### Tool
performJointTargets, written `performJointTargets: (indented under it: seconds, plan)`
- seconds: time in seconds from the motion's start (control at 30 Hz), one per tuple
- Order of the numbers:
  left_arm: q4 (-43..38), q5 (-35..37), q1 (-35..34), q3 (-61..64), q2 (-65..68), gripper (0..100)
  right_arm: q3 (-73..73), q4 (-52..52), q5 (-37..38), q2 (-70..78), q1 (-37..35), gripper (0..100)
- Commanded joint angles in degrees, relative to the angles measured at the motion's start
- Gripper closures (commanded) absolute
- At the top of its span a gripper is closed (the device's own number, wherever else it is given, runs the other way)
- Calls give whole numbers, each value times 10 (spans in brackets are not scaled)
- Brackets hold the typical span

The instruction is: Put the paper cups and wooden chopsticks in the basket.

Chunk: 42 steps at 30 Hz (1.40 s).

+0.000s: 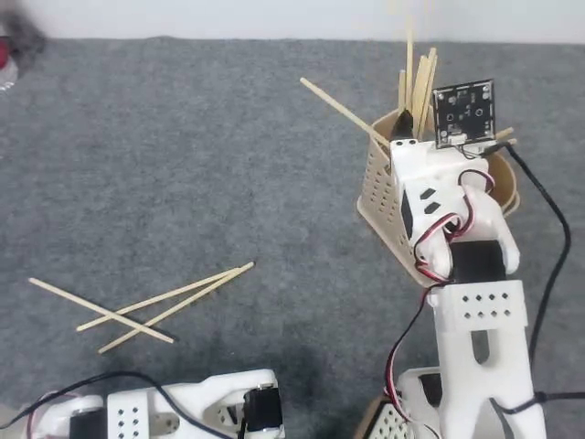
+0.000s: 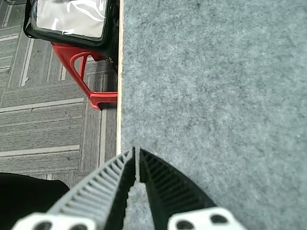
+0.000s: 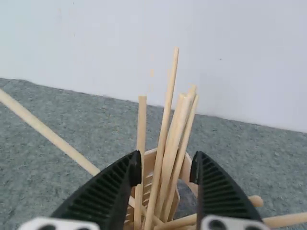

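Right pincer (image 3: 165,170): open, jaws standing either side of the upright chopsticks (image 3: 168,139) without pressing on them, directly above the basket (image 1: 379,197).
Left pincer (image 2: 138,160): closed on nothing, held over the grey counter (image 2: 216,96) near its edge; a red frame (image 2: 98,98) stands on the floor beyond.
Basket contents: a bundle of sticks standing upright; one leaning stick (image 1: 343,107) juts far out over the rim. A brown curved rim (image 1: 510,187) at the far side of the arm is probably a paper cup, though the arm hides most of it.
Loose chopsticks (image 1: 155,300): several lying crossed on the counter, well apart from the basket and nearer the left arm.
Task state (judged): partly done, since those loose sticks are not yet in the basket.
Risk 1: lifting the right pincer with a jaw catching a stick could drag the bundle out or tip the light basket.
Risk 2: the leaning stick could lever out if bumped.
Risk 3: the crossed sticks may scatter or roll when one is pinched.
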Motion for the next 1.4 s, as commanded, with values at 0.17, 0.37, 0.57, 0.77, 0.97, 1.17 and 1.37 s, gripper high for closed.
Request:
performJointTargets:
  seconds: [0.17, 0.37, 0.57, 0.77, 0.97, 1.17, 1.37]
  plan:
    - [1, -4, -4, -3, -3, 987, -80, 0, 91, 2, -23, 834]
    - [1, -4, -4, -3, -3, 987, -173, 80, 179, 101, -130, 833]
    - [1, -4, -4, -3, -2, 987, -209, 39, 190, 179, -127, 833]
    - [1, -4, -4, -3, -2, 987, -214, 26, 198, 247, -109, 833]
    - [1, -4, -4, -3, -2, 987, -212, -3, 215, 276, -108, 846]
    - [1, -4, -4, -3, -2, 987, -215, -6, 215, 272, -106, 968]
    - [1, -4, -4, -3, -2, 987, -215, -6, 215, 269, -69, 991]
